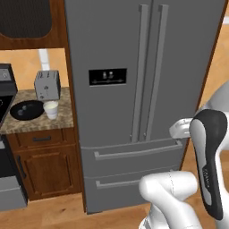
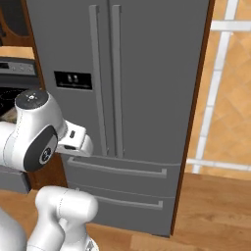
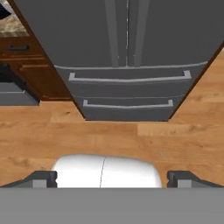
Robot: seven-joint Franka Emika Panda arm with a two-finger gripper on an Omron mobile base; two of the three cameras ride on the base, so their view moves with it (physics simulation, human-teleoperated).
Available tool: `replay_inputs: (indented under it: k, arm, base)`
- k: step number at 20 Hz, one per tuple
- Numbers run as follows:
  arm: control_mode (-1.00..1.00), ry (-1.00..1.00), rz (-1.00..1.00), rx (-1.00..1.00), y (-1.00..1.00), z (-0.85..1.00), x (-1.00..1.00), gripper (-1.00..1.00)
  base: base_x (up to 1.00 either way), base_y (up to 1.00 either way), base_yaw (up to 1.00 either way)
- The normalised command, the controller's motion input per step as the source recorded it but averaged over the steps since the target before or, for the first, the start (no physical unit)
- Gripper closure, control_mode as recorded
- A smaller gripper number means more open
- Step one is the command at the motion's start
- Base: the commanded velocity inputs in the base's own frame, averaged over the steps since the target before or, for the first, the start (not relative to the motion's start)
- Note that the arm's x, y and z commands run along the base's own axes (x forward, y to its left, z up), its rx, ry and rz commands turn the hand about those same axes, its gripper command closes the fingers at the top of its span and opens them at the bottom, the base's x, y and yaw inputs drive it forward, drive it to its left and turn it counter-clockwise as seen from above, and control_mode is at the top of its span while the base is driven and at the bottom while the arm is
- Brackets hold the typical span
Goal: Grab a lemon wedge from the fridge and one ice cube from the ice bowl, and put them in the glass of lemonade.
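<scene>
Fridge (image 1: 134, 71) is shut: both French doors closed, long bar handles (image 1: 149, 71) meeting at the centre seam, two drawers below also closed. So the lemon wedge is presumably inside, can't see it from here. Black dispenser panel (image 1: 107, 77) sits on the left door. Left of the fridge, on the granite bench (image 1: 62, 117), the glass of lemonade (image 1: 51, 109) stands upright just beside the ice bowl (image 1: 27, 110), the two touching or nearly so, with the toaster (image 1: 47, 85) behind them against the wall. Makes sense as a layout: bowl and glass close together means the ice drop is a short hop, the wedge is the long trip. Can't make out individual cubes in the bowl. Arm is parked in front of the fridge, folded, hand roughly level with the bottom of the doors and looking down at the drawers (image 3: 129, 78) and wood floor (image 3: 131, 140), well short of any handle. Reads like a start pose, door-opening step not begun. The jaws (image 3: 112, 179) stand spread wide, the two tips at the far edges of the hand view, nothing between them and touching nothing. Next move, my guess: line up on a door handle. Which door hides the wedge, can't tell.
</scene>
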Motion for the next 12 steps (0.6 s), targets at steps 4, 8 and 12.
replay_inputs:
  k: [4,8,12]
  arm:
    - [1.00,0.00,0.00,0.00,0.00,0.00,0.00,-1.00]
    - [1.00,0.00,0.00,0.00,0.00,0.00,0.00,-1.00]
    - [-1.00,-0.06,-0.01,0.02,-0.14,0.44,-0.08,-1.00]
  base:
    - [-0.38,-0.07,0.00]
    - [-0.39,-0.10,0.00]
    - [0.00,0.00,0.00]
